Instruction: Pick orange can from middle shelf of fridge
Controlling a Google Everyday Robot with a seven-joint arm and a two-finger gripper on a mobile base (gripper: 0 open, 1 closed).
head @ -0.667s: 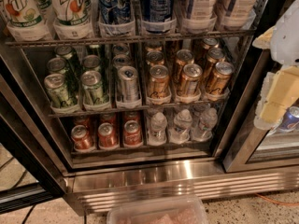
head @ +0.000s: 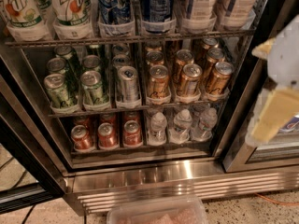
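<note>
Several alike: I see front orange can (head: 158, 81) upright on middle shelf (head: 100, 111) of fridge (head: 177, 174), just right of silver can (head: 127, 84). End effector (head: 275, 106) at right edge, apart from shelf; it's open and holds nothing.

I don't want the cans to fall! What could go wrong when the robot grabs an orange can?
1. The orange cans stand packed close together on the middle shelf, so reaching for one may knock its neighbours.
2. The silver can stands right beside them and could be grabbed by mistake.
3. The gripper hangs at the right, outside the fridge, near its frame, which it might hit going in.
</note>
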